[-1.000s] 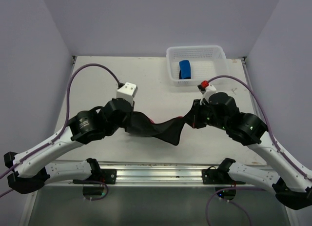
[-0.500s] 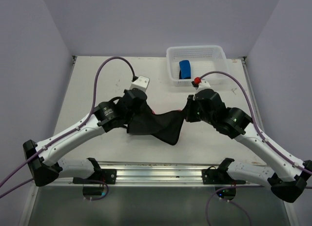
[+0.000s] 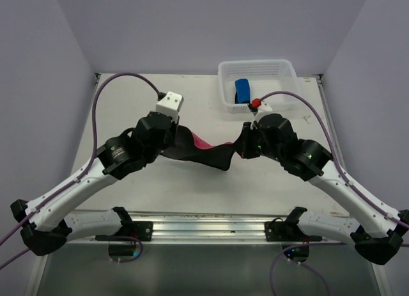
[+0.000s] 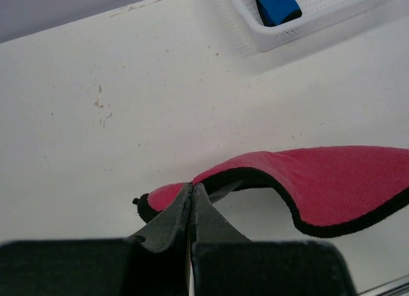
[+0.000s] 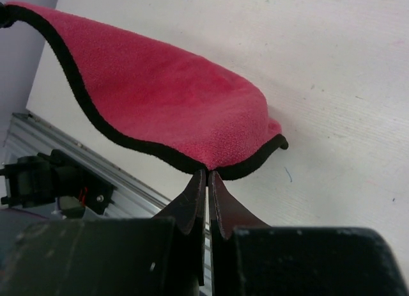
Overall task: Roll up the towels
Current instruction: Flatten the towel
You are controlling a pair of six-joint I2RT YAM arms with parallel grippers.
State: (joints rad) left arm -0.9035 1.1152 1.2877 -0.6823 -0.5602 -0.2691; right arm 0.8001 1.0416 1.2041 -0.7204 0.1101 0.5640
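Left fingers (image 4: 167,222) and right fingers (image 5: 190,206) clamp only the rim of the pink-red, dark-edged cloth towel (image 5: 160,98); we judge an uneven pull may slip one corner free.

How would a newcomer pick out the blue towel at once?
Look to the table's far right side, where a white mesh basket stands. Inside it lies the blue towel, a short roll; the pink-red towel is held unrolled in the air above mid-table.

no readable text, labels or numbers
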